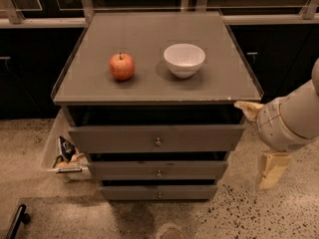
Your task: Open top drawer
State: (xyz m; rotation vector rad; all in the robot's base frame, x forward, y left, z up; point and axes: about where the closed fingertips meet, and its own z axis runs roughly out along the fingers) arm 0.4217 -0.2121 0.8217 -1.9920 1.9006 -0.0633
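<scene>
The top drawer [124, 138] is the tallest grey front of three, just under the cabinet top, with a small round knob [158, 142] at its centre. A dark gap shows above its front, which stands a little forward of the tabletop edge. My gripper [270, 171] hangs pointing down at the right of the cabinet, level with the top drawer and apart from it. It holds nothing. The white rounded arm [289, 121] sits just off the cabinet's front right corner.
A red apple [122, 66] and a white bowl [184, 59] stand on the grey cabinet top [149, 34]. Two shorter drawers [124, 171] lie below the top one. A white bin with rubbish [62, 153] stands at the cabinet's left. Dark cupboards run behind.
</scene>
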